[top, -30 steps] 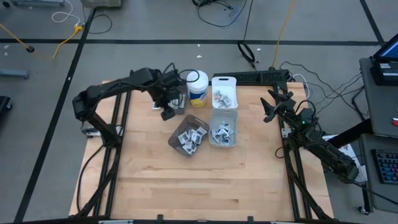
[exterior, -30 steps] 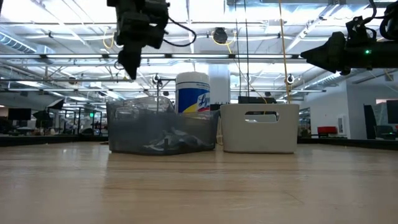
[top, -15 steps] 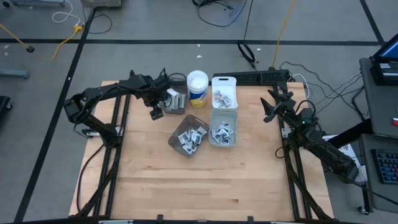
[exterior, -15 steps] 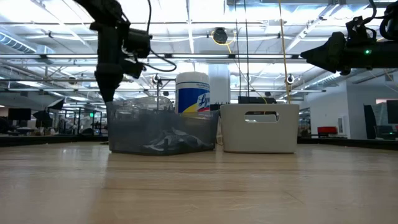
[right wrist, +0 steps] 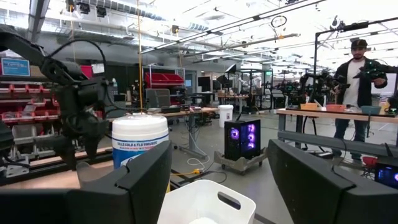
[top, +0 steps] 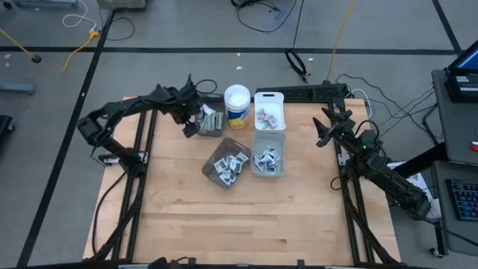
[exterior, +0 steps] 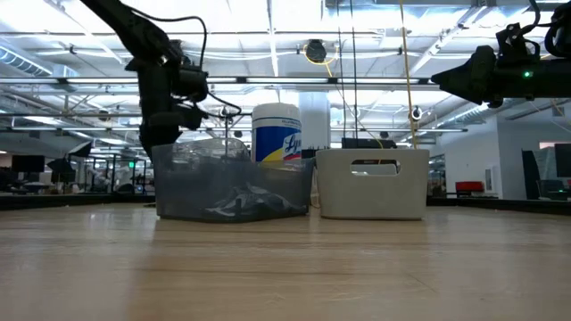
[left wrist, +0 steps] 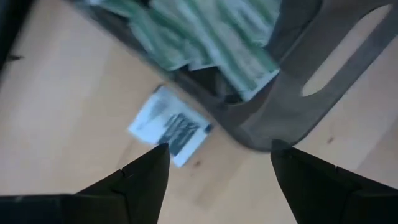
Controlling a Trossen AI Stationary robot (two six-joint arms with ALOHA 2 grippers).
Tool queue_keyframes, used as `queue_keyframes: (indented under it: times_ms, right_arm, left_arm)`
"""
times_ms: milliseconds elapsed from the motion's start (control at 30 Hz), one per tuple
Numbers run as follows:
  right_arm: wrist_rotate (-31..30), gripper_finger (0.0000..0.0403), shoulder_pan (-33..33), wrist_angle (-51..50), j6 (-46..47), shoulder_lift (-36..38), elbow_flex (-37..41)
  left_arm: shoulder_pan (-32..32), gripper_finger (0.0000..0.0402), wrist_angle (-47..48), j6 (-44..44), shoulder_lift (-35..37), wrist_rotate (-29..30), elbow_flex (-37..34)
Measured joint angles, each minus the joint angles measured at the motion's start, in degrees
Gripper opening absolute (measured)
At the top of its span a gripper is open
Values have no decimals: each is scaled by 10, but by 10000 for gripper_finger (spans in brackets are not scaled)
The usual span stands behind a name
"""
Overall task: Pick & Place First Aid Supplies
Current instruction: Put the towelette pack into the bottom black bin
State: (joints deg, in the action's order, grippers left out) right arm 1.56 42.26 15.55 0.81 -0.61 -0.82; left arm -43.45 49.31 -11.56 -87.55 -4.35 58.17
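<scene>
A white square packet with dark print (left wrist: 169, 126) lies flat on the wooden table beside the rim of a smoky bin (top: 211, 122). That bin holds pale green-white strips (left wrist: 214, 37). My left gripper (left wrist: 219, 149) is open and points down over the packet and the bin's rim, touching neither; it stands at the bin's left side (top: 191, 125), also in the low view (exterior: 161, 134). More white packets fill a tilted clear bin (top: 227, 164) and a clear bin (top: 268, 154). My right gripper (right wrist: 219, 149) waits open, raised at the table's right edge (top: 323, 134).
A white bin (top: 269, 110) with a few packets and a wipes canister (top: 237, 104) stand at the far edge beside the smoky bin. The near half of the table (top: 246, 217) is bare wood. A person (right wrist: 354, 68) stands far off in the room.
My left gripper has come down and gone toward the table's left edge, from over the bins to the left side of the smoky bin, tipping to point more steeply down. The bins and packets have not moved.
</scene>
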Motion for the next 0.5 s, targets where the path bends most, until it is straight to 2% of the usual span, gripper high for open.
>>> queue_keyframes:
  times_ms: [133,500]
  right_arm:
    - [0,263,0,0,0,0,0]
    - [0,263,0,0,0,0,0]
  left_arm:
    - [-12,274,-25,-2,-2,-36,-32]
    - [-32,277,-151,-24,-2,-25,-114]
